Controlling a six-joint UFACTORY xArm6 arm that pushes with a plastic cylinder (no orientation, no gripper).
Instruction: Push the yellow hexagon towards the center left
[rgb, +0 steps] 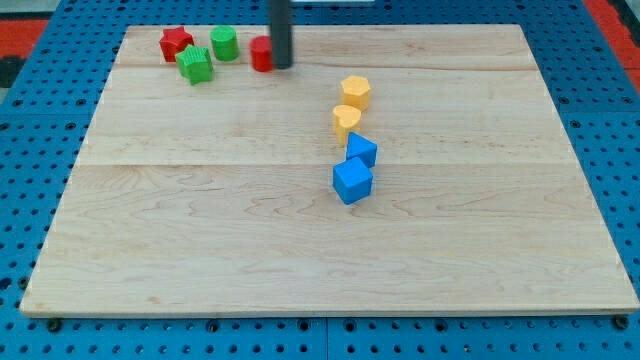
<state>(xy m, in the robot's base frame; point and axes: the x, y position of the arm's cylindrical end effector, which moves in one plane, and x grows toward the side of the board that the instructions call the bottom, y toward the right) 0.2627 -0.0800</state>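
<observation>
Spanning nearly the whole view, the pale wooden board (200, 240) lies on a blue pegboard table (30, 130). My dark rod (281, 25) comes down from the view's top edge, and my tip (282, 66) rests on the board near its top, touching or just beside the red cylinder (260, 54) on that block's right. It is a bare rod end, holding nothing. Right of the board's centre, four blocks form a short column: the larger blue cube (352, 182) at the bottom, a second blue block (362, 150) touching it above, then a yellow block (346, 122), its shape unclear. The yellow hexagon (355, 92) tops the column, well apart from my tip. At the top left sit a red star-like block (176, 44), a green star-like block (195, 64) and a green cylinder (224, 43).
</observation>
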